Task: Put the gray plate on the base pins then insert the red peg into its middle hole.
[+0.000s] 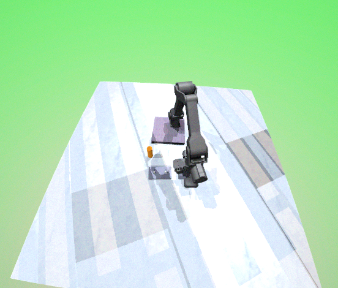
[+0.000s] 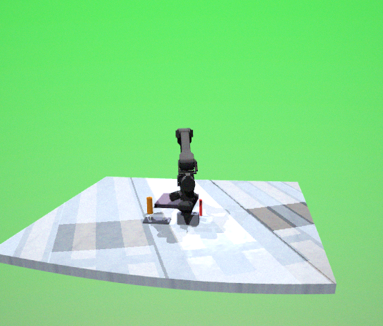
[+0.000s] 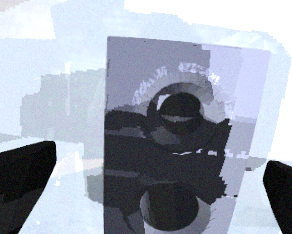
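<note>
The gray plate (image 1: 180,176) (image 2: 194,220) (image 3: 160,56) is a block with holes, standing on the table right of the base. Two holes show in the wrist view, where the block runs past the lower edge. My gripper (image 1: 184,176) (image 2: 186,220) (image 3: 160,161) is open and empty, low over the plate, with one finger at each side of it. Contact cannot be told. The flat base (image 1: 160,176) (image 2: 156,221) has two small pins and nothing on it. The red peg (image 2: 200,207) stands upright behind and right of the plate; the arm hides it in the top view.
An orange cylinder (image 1: 149,152) (image 2: 149,205) stands upright behind the base. A purple slab (image 1: 162,128) (image 2: 164,200) lies under the arm's foot, behind the plate and base. The arm reaches over the right part of the work area and casts shadows.
</note>
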